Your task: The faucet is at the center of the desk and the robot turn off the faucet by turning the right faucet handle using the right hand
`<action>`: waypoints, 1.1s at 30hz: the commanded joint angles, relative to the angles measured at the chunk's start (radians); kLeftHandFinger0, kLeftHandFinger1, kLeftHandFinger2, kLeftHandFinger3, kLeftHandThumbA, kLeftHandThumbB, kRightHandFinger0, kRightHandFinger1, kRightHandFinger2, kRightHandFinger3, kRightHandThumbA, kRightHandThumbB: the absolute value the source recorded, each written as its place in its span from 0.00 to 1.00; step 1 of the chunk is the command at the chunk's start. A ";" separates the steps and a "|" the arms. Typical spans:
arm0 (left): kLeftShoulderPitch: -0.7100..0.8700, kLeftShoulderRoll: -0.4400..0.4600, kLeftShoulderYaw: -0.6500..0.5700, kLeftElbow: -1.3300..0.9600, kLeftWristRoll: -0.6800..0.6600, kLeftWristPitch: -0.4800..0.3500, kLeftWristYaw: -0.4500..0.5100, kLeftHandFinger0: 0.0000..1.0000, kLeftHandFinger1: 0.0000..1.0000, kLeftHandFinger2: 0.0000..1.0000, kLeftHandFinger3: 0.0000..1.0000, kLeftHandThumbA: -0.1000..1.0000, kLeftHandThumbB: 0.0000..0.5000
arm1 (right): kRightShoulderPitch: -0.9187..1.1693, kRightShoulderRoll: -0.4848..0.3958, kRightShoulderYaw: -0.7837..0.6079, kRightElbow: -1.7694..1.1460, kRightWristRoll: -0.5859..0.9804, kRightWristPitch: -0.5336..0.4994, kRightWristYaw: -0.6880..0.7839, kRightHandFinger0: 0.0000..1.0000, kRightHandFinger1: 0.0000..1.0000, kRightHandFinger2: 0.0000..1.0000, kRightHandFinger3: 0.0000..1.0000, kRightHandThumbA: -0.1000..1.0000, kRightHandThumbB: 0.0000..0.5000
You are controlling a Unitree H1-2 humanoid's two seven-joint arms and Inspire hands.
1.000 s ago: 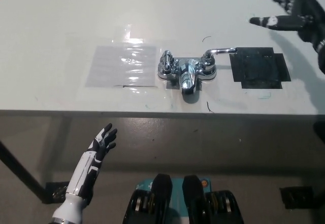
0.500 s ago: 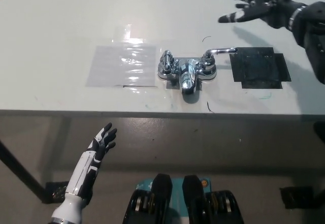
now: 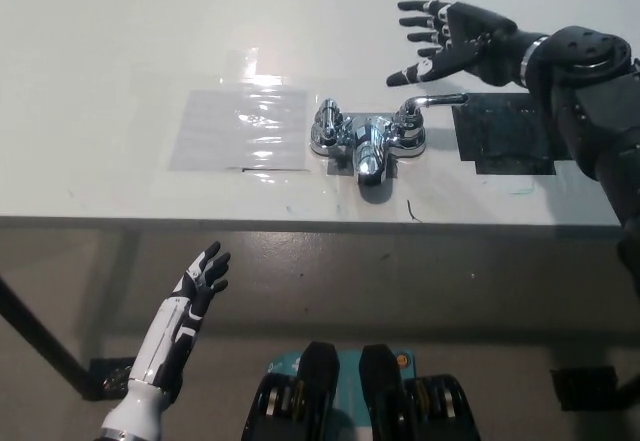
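Observation:
A chrome faucet (image 3: 366, 143) stands at the middle of the white desk (image 3: 120, 51), its spout pointing toward the front edge. Its right handle (image 3: 432, 103) has a lever sticking out to the right; the left handle (image 3: 326, 121) is short. My black right hand (image 3: 450, 45) hovers open just behind and above the right handle, fingers spread toward the left, not touching it. My white left hand (image 3: 200, 279) rests open below the desk's front edge at lower left.
A clear plastic sheet (image 3: 240, 127) is taped left of the faucet. A black square patch (image 3: 508, 133) lies right of it, partly under my right forearm. The desk's front edge runs across the middle of the view.
My right hand has swept left from the far right corner to a spot just behind the right handle. The left hand and faucet have not moved.

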 commanded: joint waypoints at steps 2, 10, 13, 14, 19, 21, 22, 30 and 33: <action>-0.006 0.009 0.001 -0.037 -0.010 -0.029 -0.014 1.00 1.00 1.00 1.00 0.95 0.54 | -0.049 -0.015 0.033 0.009 -0.059 -0.024 -0.025 1.00 1.00 1.00 1.00 1.00 0.88; -0.007 0.016 0.004 -0.041 -0.014 -0.026 -0.019 1.00 1.00 1.00 1.00 0.96 0.58 | -0.050 -0.039 0.052 0.022 -0.093 -0.024 -0.043 1.00 1.00 1.00 1.00 1.00 0.90; -0.007 0.017 0.003 -0.042 -0.015 -0.024 -0.019 1.00 1.00 1.00 1.00 0.96 0.57 | -0.047 -0.042 0.050 0.025 -0.096 -0.027 -0.046 1.00 1.00 1.00 1.00 1.00 0.89; -0.009 0.017 0.002 -0.041 -0.015 -0.025 -0.019 1.00 1.00 1.00 1.00 0.96 0.57 | -0.045 -0.045 0.049 0.027 -0.100 -0.027 -0.049 1.00 1.00 1.00 1.00 1.00 0.89; -0.010 0.019 0.002 -0.037 -0.018 -0.031 -0.021 1.00 1.00 1.00 1.00 0.97 0.60 | -0.046 -0.045 0.054 0.029 -0.116 -0.022 -0.055 1.00 1.00 1.00 1.00 1.00 0.94; -0.009 0.019 0.000 -0.039 -0.021 -0.030 -0.023 1.00 1.00 1.00 1.00 0.97 0.60 | -0.047 -0.045 0.056 0.031 -0.121 -0.016 -0.051 1.00 1.00 1.00 1.00 1.00 0.98; -0.009 0.018 0.000 -0.037 -0.020 -0.031 -0.022 1.00 1.00 1.00 1.00 0.96 0.60 | -0.048 -0.044 0.053 0.032 -0.118 -0.010 -0.051 1.00 1.00 1.00 1.00 1.00 0.99; -0.013 0.018 -0.002 -0.032 -0.020 -0.030 -0.022 1.00 1.00 1.00 1.00 0.97 0.61 | -0.032 -0.028 0.020 0.033 -0.096 0.006 -0.043 1.00 1.00 1.00 1.00 1.00 0.94; -0.016 0.019 -0.004 -0.028 -0.015 -0.036 -0.023 1.00 1.00 1.00 1.00 0.97 0.62 | -0.020 -0.020 -0.003 0.033 -0.081 0.009 -0.047 1.00 1.00 1.00 1.00 1.00 0.90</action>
